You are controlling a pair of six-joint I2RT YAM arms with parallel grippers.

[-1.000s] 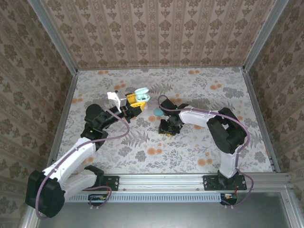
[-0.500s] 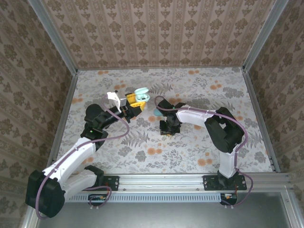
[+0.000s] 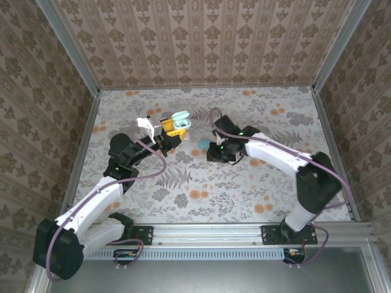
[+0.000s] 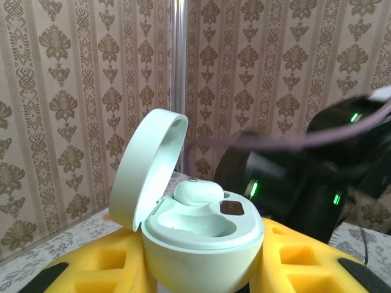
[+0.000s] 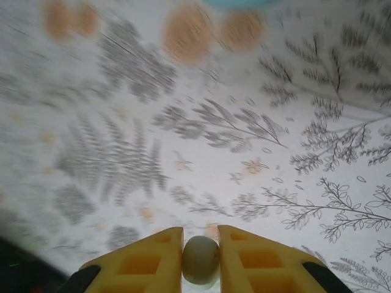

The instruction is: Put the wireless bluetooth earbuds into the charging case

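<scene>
- The left hand (image 3: 173, 129) is gripping the charging case (image 4: 201, 238) at its lower body, with a yellow finger (image 4: 104, 274) pressing on either side, so the hand is set narrow around it.
- The case is sitting upright in that grip, raised over the far-left part of the table (image 3: 244, 183).
- Its lid (image 4: 149, 165) is standing open, hinged up on the left side in the left wrist view.
- One pale earbud (image 4: 198, 192) is lying seated in the far well of the case.
- The nearer well (image 4: 192, 223) is showing bare.
- The right hand (image 3: 215, 152) is reaching in near the middle of the table, close to the right of the case but apart from it.
- Its two yellow fingers (image 5: 153, 256) are pinching a second pale green earbud (image 5: 201, 259) between their tips, almost fully closed on it.
- That earbud is hanging above the flowered table, not touching the surface in the right wrist view.
- A small teal oval piece (image 3: 203, 144) is lying on the table between the two hands, just beside the right one; what it is I cannot tell.
</scene>
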